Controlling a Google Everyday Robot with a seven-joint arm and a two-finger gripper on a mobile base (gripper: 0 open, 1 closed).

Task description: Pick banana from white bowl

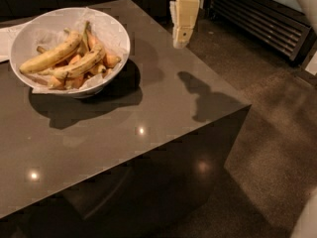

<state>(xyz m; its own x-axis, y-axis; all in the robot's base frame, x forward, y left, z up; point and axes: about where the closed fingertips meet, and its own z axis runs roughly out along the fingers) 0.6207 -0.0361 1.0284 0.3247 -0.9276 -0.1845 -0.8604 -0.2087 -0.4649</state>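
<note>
Dark table (pixel 148 133) bearing the paper-lined white bowl (pixel 22 43), which holds the speckled banana (pixel 79 65), a cleaner banana (pixel 49 57) and orange fruits (pixel 111 60); my gripper (pixel 180 43), empty, whether open or closed indiscernible, hangs right of the bowl, apart.

Table (pixel 163 115): dark, stone-like top, polished and glossy, with small lamp reflections. White bowl (pixel 122 39): smooth, glazed look, slight sheen. Paper lining (pixel 48 33): white, crinkled, matt. Banana (pixel 83 63): matt yellow peel, brown-speckled. Gripper (pixel 180 39), hanging over the table's far right edge: cream, plastic-looking, matt. Floor (pixel 277 133), right: speckled, faint gloss.
</note>
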